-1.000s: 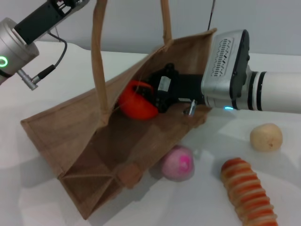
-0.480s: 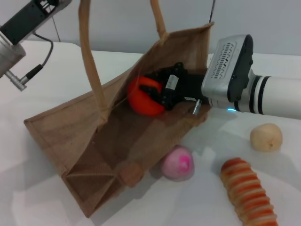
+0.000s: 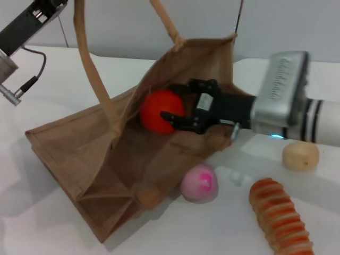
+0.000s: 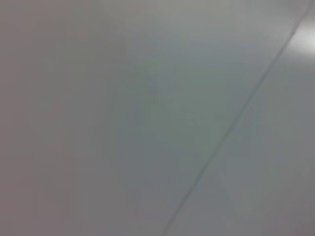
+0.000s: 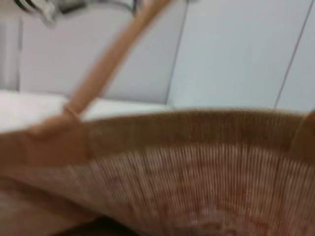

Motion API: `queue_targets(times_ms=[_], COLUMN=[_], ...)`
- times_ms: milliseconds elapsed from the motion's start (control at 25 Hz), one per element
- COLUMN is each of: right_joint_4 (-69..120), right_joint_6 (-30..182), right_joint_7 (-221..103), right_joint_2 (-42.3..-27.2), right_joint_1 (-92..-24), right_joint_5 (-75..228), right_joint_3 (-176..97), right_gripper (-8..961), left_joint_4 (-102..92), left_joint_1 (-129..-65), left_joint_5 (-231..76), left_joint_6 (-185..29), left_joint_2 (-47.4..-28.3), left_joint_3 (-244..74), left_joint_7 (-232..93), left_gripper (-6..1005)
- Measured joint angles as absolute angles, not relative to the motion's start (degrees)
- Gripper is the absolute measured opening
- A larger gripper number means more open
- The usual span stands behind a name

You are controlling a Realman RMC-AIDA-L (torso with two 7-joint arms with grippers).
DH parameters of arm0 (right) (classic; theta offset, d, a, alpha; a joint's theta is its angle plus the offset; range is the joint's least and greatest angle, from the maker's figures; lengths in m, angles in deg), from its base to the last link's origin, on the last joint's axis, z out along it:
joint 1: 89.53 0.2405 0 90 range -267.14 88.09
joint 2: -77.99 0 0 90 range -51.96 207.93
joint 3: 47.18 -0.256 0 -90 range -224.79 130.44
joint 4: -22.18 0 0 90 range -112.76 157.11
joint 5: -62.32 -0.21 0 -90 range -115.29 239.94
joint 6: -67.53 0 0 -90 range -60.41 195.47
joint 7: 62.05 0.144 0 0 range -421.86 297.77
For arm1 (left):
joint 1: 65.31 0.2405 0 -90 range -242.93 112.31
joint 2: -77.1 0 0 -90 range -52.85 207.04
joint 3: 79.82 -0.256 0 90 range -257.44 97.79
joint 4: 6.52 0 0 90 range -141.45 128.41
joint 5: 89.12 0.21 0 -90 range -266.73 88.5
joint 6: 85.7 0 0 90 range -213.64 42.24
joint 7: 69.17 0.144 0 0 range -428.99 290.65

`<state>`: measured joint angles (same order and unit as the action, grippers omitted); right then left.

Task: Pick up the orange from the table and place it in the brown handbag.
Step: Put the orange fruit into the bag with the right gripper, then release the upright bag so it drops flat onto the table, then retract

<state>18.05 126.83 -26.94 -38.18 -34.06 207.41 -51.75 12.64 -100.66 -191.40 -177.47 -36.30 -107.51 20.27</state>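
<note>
The orange point(image 3: 156, 109) lies inside the open mouth of the brown handbag point(image 3: 106, 154), resting against its woven wall. The handbag lies tilted on the white table point(image 3: 48, 223), and its handle point(image 3: 87, 58) is pulled up out of the top of the head view beside my left arm point(image 3: 24, 29). My left gripper is out of view. My right gripper point(image 3: 172, 102) reaches into the bag mouth from the right. It is open, with its black fingers spread around the orange's right side. The right wrist view shows the bag's wall point(image 5: 197, 172) and a handle point(image 5: 108, 64).
A pink ball point(image 3: 199, 183) lies against the bag's lower edge. A pale beige ball point(image 3: 300, 155) and a ridged orange-striped item point(image 3: 280, 215) lie on the table to the right. The left wrist view shows only a grey wall.
The right arm has drawn back to the right while the orange stayed in the bag; the fingers have let go of it. The handle has moved further left.
</note>
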Motion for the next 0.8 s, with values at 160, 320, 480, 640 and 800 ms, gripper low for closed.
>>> queue_targets(times_ms=[160,320,480,640,800], right_joint_4=[22.52,27.63,33.86,35.43,35.34], right_joint_6=[133.65,138.82,144.83,147.49,149.09], right_joint_7=[-25.85,-24.18,-22.96,-23.26,-24.37], right_joint_2=[-38.11,-38.04,-38.02,-38.02,-38.16], right_joint_1=[-37.34,-40.9,-45.63,-48.18,-50.67], right_joint_5=[207.17,207.13,205.34,201.05,193.58], right_joint_3=[-53.61,-56.65,-63.09,-65.02,-65.64], right_gripper=[669,741,758,758,757], left_joint_4=[11.76,11.37,11.1,9.48,8.53], left_joint_1=[-100.49,-100.48,-100.46,-100.61,-100.98], left_joint_5=[-191.3,-190.78,-190.65,-190.63,-190.63], left_joint_6=[-172.92,-168.88,-165.2,-163.28,-161.79], left_joint_2=[-36.22,-35.87,-35.92,-35.85,-35.81], left_joint_3=[-107.51,-107.91,-108.17,-108.19,-108.21], left_joint_7=[20.78,20.88,22.12,25.6,28.37], left_gripper=[123,123,122,122,138])
